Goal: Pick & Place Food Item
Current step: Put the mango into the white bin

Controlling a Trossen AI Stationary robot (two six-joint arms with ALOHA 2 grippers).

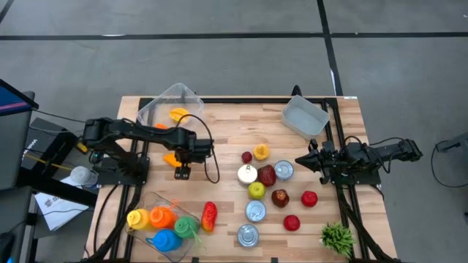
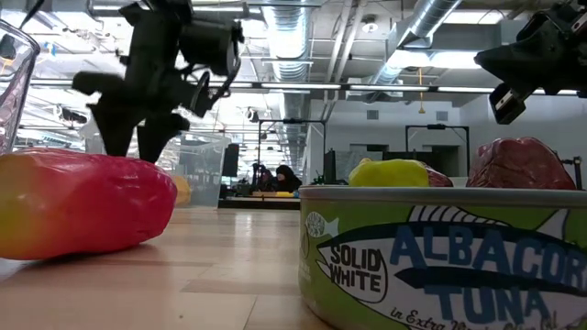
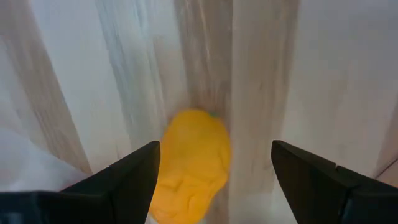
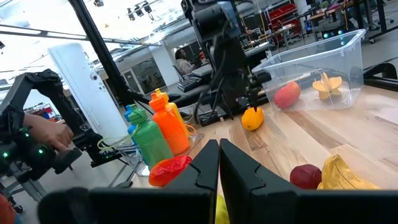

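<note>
Left wrist view: the orange fruit is seen on the bench, directly beneath the left gripper, between wide jaws; right gripper, shut, waits well apart.

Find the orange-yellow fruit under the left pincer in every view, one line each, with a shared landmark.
High view: orange-yellow fruit on the wood, beside the left pincer.
Low view: only a sliver behind the red food item.
Left wrist view: between the open fingers, nearer the left one.
Right wrist view: beside the clear bin.
Shared landmark: the left pincer.
</note>
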